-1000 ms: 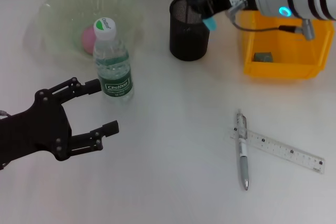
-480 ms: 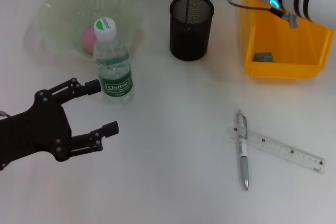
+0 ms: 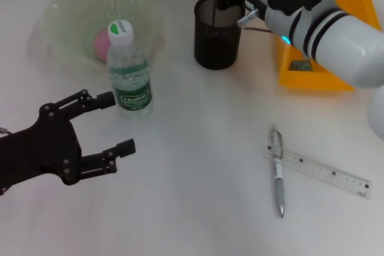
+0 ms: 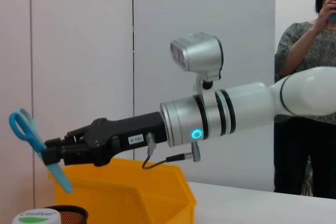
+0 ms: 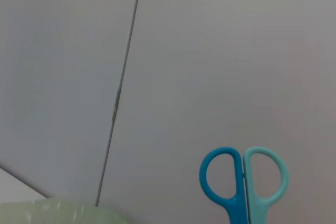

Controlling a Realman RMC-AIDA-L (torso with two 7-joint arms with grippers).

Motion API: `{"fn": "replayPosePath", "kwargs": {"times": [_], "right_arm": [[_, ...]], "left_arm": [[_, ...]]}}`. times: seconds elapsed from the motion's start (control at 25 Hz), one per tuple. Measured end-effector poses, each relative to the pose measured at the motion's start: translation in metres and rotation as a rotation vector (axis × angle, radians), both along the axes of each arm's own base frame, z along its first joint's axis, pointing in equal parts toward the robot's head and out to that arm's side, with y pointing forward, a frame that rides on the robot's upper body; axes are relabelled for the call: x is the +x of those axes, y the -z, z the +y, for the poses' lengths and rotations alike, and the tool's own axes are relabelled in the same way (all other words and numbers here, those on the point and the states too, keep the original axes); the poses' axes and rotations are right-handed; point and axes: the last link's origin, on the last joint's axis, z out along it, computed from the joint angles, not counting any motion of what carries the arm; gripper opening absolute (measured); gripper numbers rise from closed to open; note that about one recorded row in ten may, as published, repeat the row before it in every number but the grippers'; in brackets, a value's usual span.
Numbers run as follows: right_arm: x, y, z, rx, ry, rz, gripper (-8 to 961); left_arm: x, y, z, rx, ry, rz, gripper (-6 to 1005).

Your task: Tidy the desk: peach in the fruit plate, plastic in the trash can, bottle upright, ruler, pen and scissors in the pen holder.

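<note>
While right gripper [image 4: 52, 153] clamps blue scissors [image 4: 37, 148] handles-up above black mesh pen holder [image 3: 218, 31] near desk's far edge, left gripper [image 3: 114, 124] hangs spread and empty over near left corner. Water bottle [image 3: 128, 70] upright beside green fruit plate [image 3: 60, 10], pink peach [image 3: 101, 43] inside. Pen [image 3: 277, 172] lies across ruler [image 3: 318, 171] toward near right corner. Yellow bin [image 3: 336, 64] at far right edge.
</note>
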Motion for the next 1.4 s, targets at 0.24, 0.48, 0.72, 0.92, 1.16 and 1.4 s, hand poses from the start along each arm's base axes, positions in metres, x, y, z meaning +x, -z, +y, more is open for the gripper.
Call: {"fn": "replayPosePath", "kwargs": {"times": [0.24, 0.48, 0.72, 0.92, 1.16, 1.4], "right_arm": [[0.012, 0.013, 0.005, 0.016, -0.005, 0.018, 219], [0.022, 0.019, 0.009, 0.012, 0.012, 0.025, 220], [0.024, 0.022, 0.006, 0.003, 0.010, 0.016, 220], [0.027, 0.026, 0.003, -0.010, 0.012, 0.007, 267], [0.029, 0.025, -0.004, -0.014, 0.026, 0.037, 471], [-0.001, -0.001, -0.037, -0.047, 0.020, 0.097, 529]], "left_arm": [[0.000, 0.001, 0.000, -0.003, -0.003, -0.003, 848], [-0.001, 0.002, 0.000, -0.003, -0.003, -0.005, 848], [-0.001, 0.003, -0.001, -0.002, -0.002, -0.005, 848], [-0.001, 0.003, 0.000, 0.001, 0.004, -0.003, 848], [-0.001, 0.003, 0.000, 0.001, 0.004, -0.003, 848], [-0.002, 0.003, -0.001, 0.001, 0.000, -0.003, 848]]}}
